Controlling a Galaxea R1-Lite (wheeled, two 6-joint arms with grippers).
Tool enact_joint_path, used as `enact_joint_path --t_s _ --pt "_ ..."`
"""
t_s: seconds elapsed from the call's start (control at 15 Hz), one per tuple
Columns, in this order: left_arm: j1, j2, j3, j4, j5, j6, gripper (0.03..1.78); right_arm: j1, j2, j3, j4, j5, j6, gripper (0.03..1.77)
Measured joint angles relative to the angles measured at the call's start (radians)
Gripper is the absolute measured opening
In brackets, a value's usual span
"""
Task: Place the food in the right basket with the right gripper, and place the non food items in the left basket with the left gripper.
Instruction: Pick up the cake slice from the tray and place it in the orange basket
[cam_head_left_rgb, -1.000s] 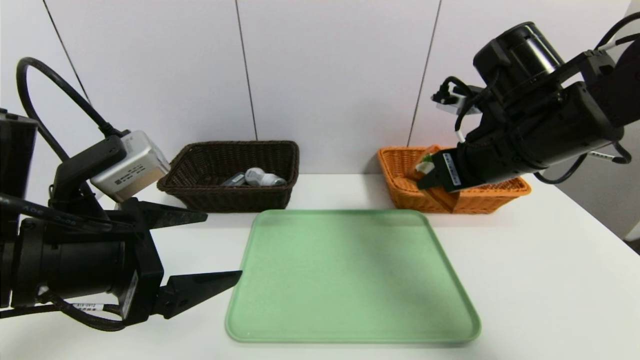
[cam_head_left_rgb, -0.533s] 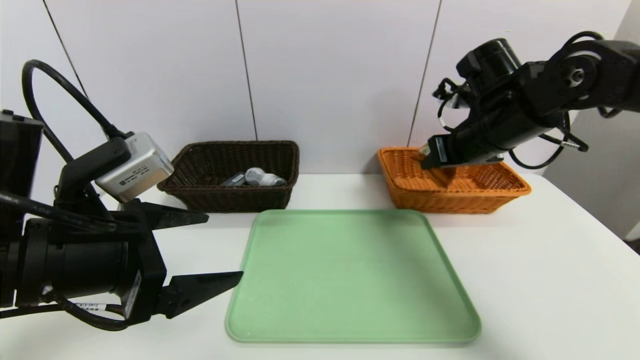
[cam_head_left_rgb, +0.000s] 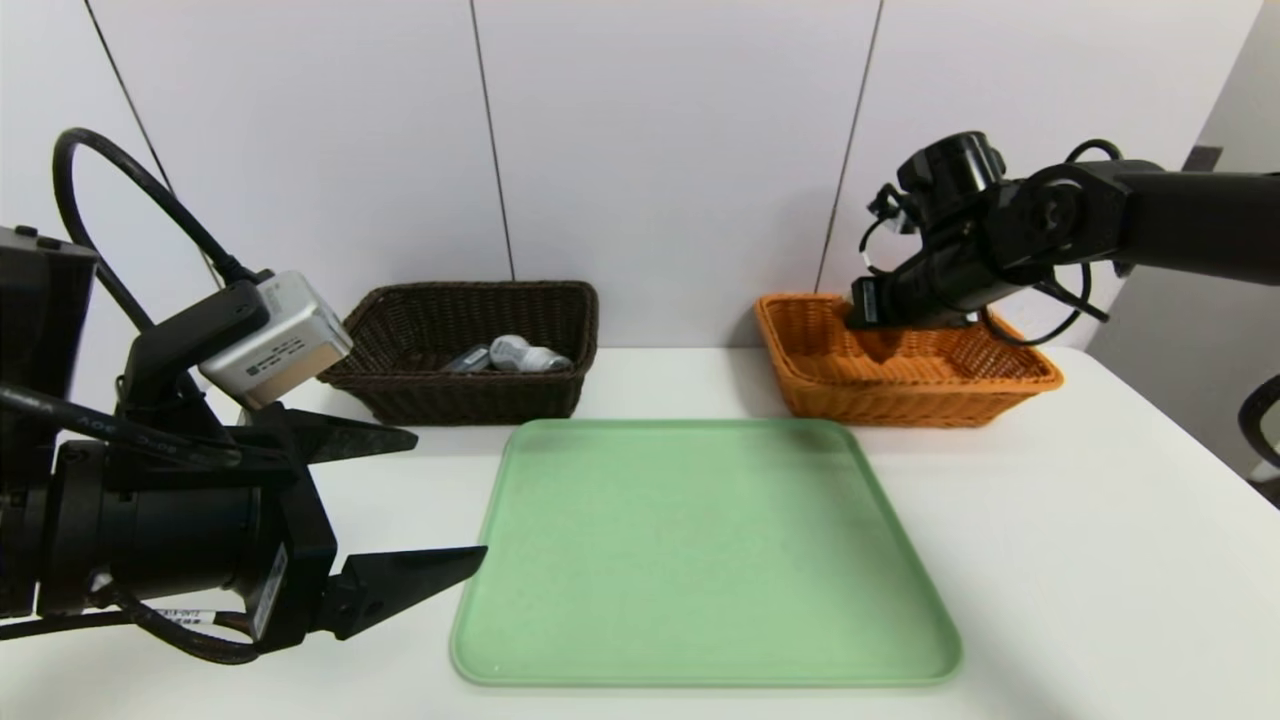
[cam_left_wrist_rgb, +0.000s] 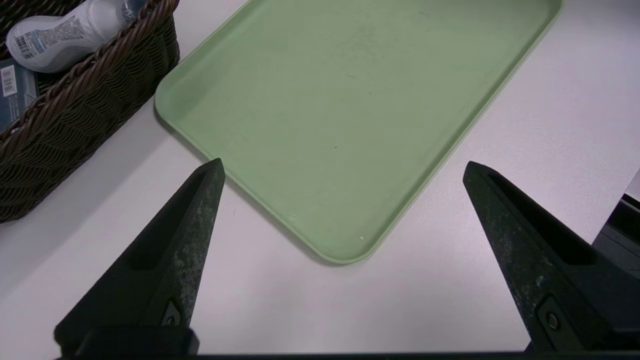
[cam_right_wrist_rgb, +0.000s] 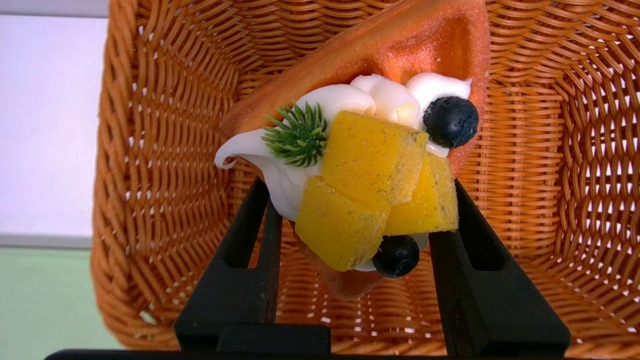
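The white counter (cam_head_left_rgb: 1050, 520) stands against a pale panelled wall (cam_head_left_rgb: 660, 140). The green tray (cam_head_left_rgb: 700, 550) holds nothing. The brown left basket (cam_head_left_rgb: 470, 400) contains a white bottle (cam_head_left_rgb: 528, 353) and a dark packet (cam_head_left_rgb: 466, 359). Inside the orange right basket (cam_head_left_rgb: 900, 395), the right gripper (cam_right_wrist_rgb: 350, 220) has its jaws closed on a toy crepe dessert (cam_right_wrist_rgb: 372, 170); release remains, apparently the last step. The left gripper (cam_left_wrist_rgb: 342, 167) hovers beside the tray, jaws wide apart, holding nothing.

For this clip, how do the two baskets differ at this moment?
The left basket is dark brown; the right basket is orange. The left basket holds a white bottle and a dark packet; the right basket has a toy crepe held over it by the right hand. The left hand stays outside its basket, open. Both are woven, at the table's back.
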Motion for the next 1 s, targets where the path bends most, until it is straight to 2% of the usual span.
enact_joint_path --t_s 0.27,0.6,1.0 --pt "0.001 0.002 0.002 0.000 0.000 -0.002 1.69 -0.015 0.031 0.000 -0.011 -0.002 -0.010 0.84" --pt "0.002 0.002 0.002 0.000 0.001 0.000 1.69 -0.036 0.069 -0.002 -0.019 -0.001 -0.016 1.25" --pt "0.003 0.002 -0.001 0.000 -0.001 0.003 1.69 -0.048 0.076 -0.002 -0.018 0.006 -0.017 1.49"
